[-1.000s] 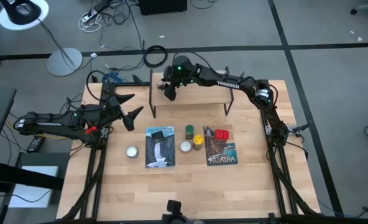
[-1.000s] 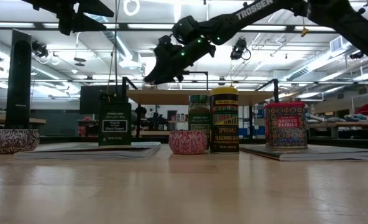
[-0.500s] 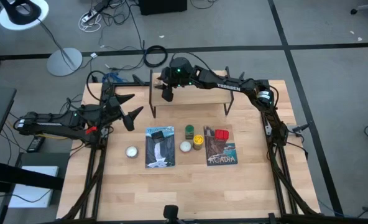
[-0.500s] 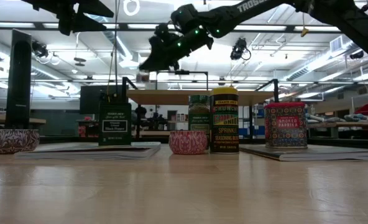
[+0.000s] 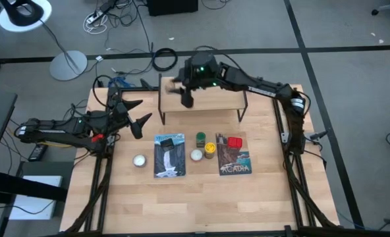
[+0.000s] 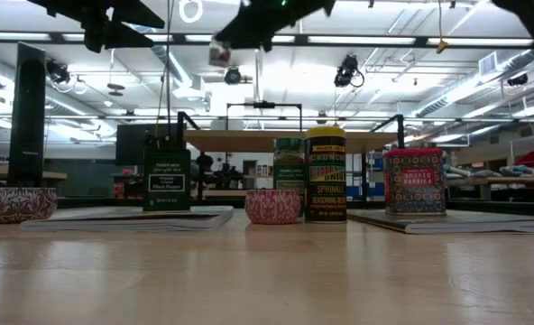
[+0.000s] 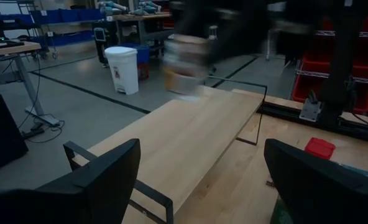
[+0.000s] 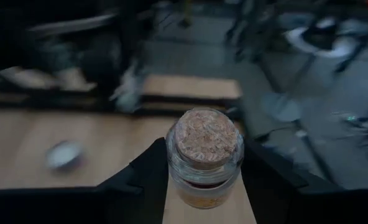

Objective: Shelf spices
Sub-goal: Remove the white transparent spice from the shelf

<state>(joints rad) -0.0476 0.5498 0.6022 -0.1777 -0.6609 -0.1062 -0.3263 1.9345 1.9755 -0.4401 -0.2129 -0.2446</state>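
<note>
The right gripper's fingers [image 8: 140,180] are clamped on one small cork-stoppered glass jar [image 8: 204,155], held in the air above the shelf [image 5: 201,100] at the bench's [image 5: 201,204] far edge. Four containers stand mid-bench: dark square tin [image 6: 166,180], green jar [image 6: 289,162], yellow-capped jar [image 6: 326,174], red tin [image 6: 415,181]. Two short round tins [image 5: 139,160] and two books [image 5: 169,155] lie alongside. The left gripper [image 5: 134,115] waits near the left edge, fingers apart.
</note>
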